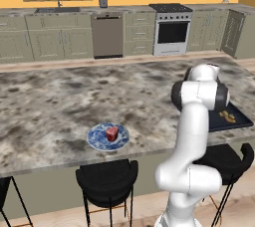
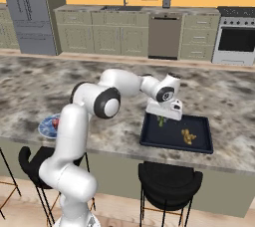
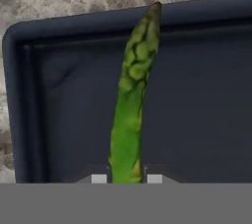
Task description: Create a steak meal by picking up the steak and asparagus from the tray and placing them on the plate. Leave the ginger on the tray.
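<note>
Looking along the hand view, the thin green asparagus stalk [image 3: 132, 105] is seen running up the middle of the frame from between the two small tips of the pincer [image 3: 127, 179], its tip crossing the raised rim of the flat dark navy tray [image 3: 206, 105]. The tips stand narrowly on either side of the stalk's base; whether it is truly gripped cannot be told.

In the right base view the pincer [image 2: 162, 117] is set low over the tray's upper left corner, with the knobbly yellow-tan ginger [image 2: 188, 136] lying apart toward the right. The chunky red steak [image 1: 112, 133] already rests on the round blue-and-white plate [image 1: 97, 140], left of centre in the left base view, on the marbled stone bench [image 1: 60, 101].

The asparagus step is judged to be in hand. A firm closure, a lift clear of the rim and a long carry to the plate are called for next.
</note>
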### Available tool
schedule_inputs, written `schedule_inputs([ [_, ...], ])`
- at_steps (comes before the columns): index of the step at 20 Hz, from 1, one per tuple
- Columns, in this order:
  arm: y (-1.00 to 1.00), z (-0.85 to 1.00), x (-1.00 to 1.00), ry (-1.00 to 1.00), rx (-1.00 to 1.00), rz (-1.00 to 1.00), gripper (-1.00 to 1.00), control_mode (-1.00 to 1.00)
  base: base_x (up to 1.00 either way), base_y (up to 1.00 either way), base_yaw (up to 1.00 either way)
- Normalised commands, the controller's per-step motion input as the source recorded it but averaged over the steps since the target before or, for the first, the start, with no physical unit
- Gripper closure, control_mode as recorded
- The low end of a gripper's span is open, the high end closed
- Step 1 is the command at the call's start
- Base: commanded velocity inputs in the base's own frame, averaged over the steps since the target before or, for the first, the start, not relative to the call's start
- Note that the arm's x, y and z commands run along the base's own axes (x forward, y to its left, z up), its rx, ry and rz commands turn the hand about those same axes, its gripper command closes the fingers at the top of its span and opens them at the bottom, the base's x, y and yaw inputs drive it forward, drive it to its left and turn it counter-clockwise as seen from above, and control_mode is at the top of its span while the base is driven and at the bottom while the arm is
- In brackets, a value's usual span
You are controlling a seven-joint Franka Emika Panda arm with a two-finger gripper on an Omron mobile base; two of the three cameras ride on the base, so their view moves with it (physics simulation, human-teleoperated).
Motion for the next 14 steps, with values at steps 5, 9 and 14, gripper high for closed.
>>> schedule_inputs([
  [5,0.13,0.98,-0.75,-0.17,0.0,0.0,1.0,-1.0,0.0,0.0,0.0],
  [9,0.56,0.85,-0.84,-0.15,0.0,0.05,1.0,-1.0,0.0,0.0,0.0],
  [14,0.96,0.4,-0.72,-0.08,-0.06,0.08,1.0,-1.0,0.0,0.0,0.0],
])
